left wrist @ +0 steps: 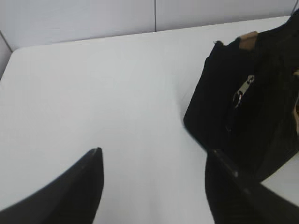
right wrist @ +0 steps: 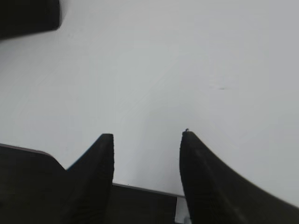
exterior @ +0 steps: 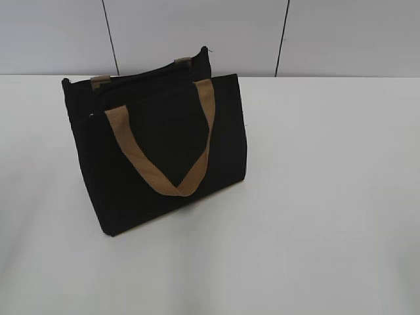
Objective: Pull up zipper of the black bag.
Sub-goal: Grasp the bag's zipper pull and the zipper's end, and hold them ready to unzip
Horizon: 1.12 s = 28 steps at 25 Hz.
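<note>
The black bag [exterior: 157,151] stands upright on the white table, left of centre in the exterior view, with a tan handle [exterior: 157,174] hanging down its front. It also shows at the right of the left wrist view [left wrist: 252,121]. The zipper [left wrist: 244,91], a small silver slider with a ring pull, hangs on the bag's end near the top. My left gripper [left wrist: 154,156] is open and empty, over bare table to the left of the bag. My right gripper [right wrist: 147,135] is open and empty over bare table. Neither gripper shows in the exterior view.
The white table [exterior: 328,197] runs to a grey panelled wall [exterior: 197,33] behind the bag. The bag's lower corner shows at the top left corner of the right wrist view. The table's near edge [right wrist: 140,189] lies just below the right jaws.
</note>
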Each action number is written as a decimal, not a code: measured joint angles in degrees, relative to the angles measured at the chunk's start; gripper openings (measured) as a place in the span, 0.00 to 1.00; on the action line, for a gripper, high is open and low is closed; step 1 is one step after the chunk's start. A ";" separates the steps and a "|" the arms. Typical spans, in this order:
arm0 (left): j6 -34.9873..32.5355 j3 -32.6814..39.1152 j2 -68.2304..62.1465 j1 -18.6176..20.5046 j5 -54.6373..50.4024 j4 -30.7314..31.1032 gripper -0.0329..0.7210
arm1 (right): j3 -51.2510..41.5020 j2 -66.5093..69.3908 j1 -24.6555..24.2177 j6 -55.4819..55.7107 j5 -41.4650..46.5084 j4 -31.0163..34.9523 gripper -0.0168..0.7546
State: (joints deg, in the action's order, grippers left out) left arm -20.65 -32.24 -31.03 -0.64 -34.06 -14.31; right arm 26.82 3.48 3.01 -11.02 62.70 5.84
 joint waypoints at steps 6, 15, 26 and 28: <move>-25.38 1.88 -10.71 0.00 8.28 -21.85 0.73 | 1.32 7.81 0.00 -1.42 -1.40 0.17 0.48; -73.53 8.73 -23.16 0.00 11.49 -61.29 0.73 | 4.33 15.52 0.00 -5.62 -6.94 2.56 0.48; -112.23 6.89 -46.13 0.00 5.25 -83.57 0.73 | 4.37 18.53 0.00 -7.70 -9.78 3.39 0.48; -116.74 5.58 -50.13 0.00 4.22 -84.26 0.73 | 4.37 18.53 0.00 -8.08 -9.81 3.39 0.48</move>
State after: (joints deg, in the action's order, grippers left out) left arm -137.40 -26.66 -81.15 -0.64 -29.84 -98.57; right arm 31.19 22.01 3.01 -19.10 52.90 9.23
